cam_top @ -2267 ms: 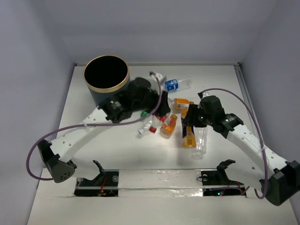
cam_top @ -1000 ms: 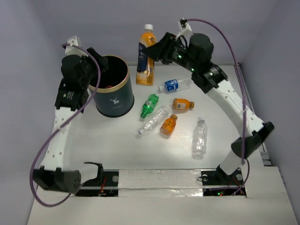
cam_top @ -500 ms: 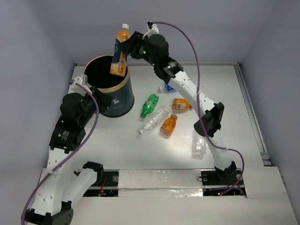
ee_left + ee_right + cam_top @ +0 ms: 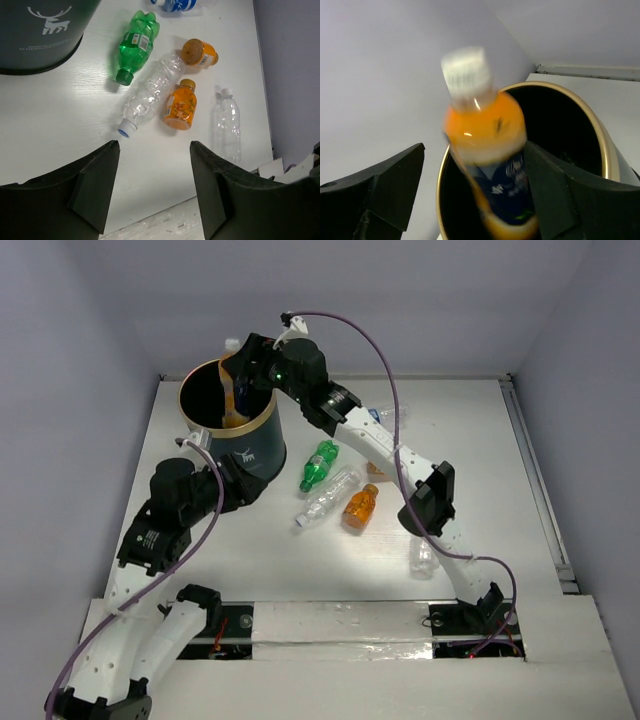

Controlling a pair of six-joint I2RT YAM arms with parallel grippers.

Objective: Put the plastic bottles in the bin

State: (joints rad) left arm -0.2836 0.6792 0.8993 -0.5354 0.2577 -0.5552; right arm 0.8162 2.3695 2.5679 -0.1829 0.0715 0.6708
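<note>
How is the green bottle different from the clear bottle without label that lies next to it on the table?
The green bottle is tinted green with a green cap; the clear bottle is colourless with a pale cap. The green bottle carries a label; the clear bottle shows none. The clear bottle looks longer than the green bottle. Both lie on their sides on the table, caps pointing the same way.

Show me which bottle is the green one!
The green bottle lying on its side just beside the bin, next to a clear bottle. Every other bottle is clear or orange; only this one is green all over.
</note>
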